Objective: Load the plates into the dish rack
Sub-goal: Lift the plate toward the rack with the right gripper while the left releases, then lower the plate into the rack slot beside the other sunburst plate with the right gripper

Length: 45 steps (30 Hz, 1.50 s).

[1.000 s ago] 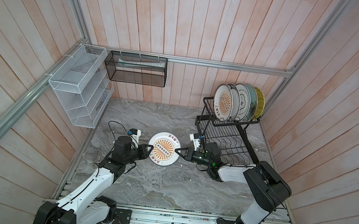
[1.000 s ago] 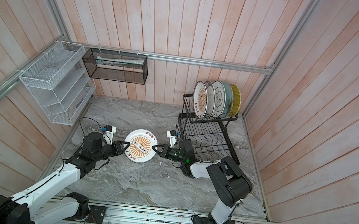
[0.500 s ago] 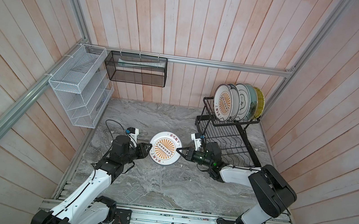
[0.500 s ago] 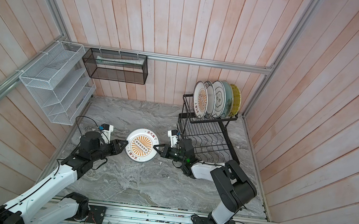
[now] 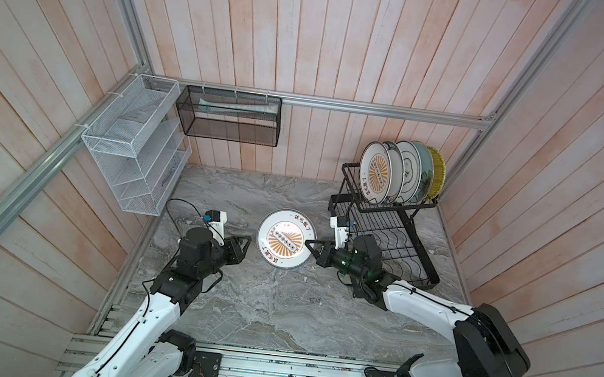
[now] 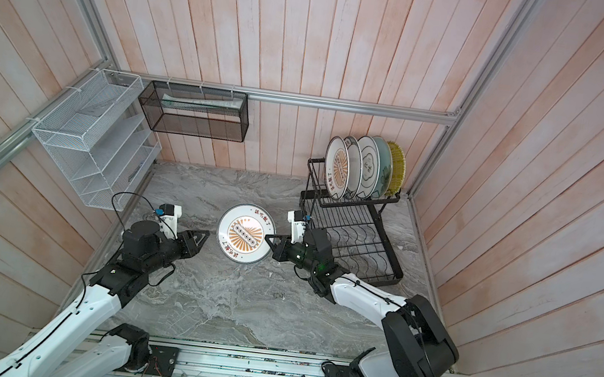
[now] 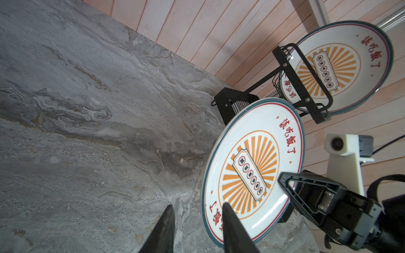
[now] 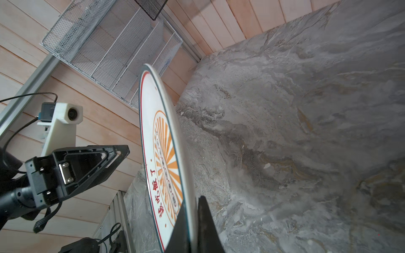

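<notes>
An orange-sunburst plate hangs tilted above the marble counter, held by its right rim in my right gripper, which is shut on it. My left gripper stands open just left of the plate, apart from its rim, with nothing between its fingers. The black wire dish rack stands at the back right. Several plates stand upright in its upper basket: a second sunburst plate in front, white ones and a teal one behind it, a yellow one last.
A white mesh shelf hangs on the left wall and a black mesh basket on the back wall. The rack's lower wavy tray lies just behind my right wrist. Wooden walls close in three sides of the marble counter.
My left gripper has opened off the plate's left rim and drawn back to the left. The plate has shifted slightly right, held by the right gripper alone.
</notes>
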Each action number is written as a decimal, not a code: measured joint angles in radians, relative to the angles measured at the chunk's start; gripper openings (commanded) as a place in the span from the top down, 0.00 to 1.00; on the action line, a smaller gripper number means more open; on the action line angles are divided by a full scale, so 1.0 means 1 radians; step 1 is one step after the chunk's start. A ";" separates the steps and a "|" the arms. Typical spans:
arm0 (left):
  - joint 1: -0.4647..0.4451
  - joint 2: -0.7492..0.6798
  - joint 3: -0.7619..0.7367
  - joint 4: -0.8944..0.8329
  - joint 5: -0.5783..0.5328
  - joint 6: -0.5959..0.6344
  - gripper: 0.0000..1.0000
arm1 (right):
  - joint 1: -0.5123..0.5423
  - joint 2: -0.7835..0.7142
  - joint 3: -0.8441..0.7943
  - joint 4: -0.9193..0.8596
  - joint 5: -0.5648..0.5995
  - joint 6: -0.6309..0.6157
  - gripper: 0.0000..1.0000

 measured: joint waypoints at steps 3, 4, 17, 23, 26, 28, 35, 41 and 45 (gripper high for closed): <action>0.000 -0.016 0.000 -0.001 -0.008 0.000 0.62 | -0.006 -0.043 0.051 -0.058 0.042 -0.053 1.00; 0.000 -0.019 0.000 -0.002 -0.011 0.000 0.62 | -0.009 -0.057 0.070 -0.076 0.053 -0.070 1.00; 0.000 -0.021 0.000 -0.021 0.036 0.001 0.62 | -0.062 -0.175 0.390 -0.309 0.376 -0.405 1.00; 0.000 -0.027 0.000 -0.048 0.038 0.002 0.61 | -0.100 -0.175 0.480 -0.377 0.523 -0.531 1.00; 0.000 -0.034 0.006 -0.066 0.038 0.007 0.61 | -0.115 -0.174 0.510 -0.396 0.592 -0.584 1.00; 0.000 -0.034 0.013 -0.076 0.038 0.013 0.61 | -0.120 -0.171 0.534 -0.409 0.639 -0.616 1.00; 0.000 -0.034 0.023 -0.095 0.038 0.020 0.61 | -0.125 -0.120 0.624 -0.425 0.787 -0.718 1.00; 0.000 -0.034 0.023 -0.095 0.039 0.020 0.61 | -0.135 -0.016 0.702 -0.449 0.875 -0.784 1.00; 0.000 -0.034 0.023 -0.095 0.043 0.020 0.61 | -0.139 0.039 0.718 -0.467 0.908 -0.799 1.00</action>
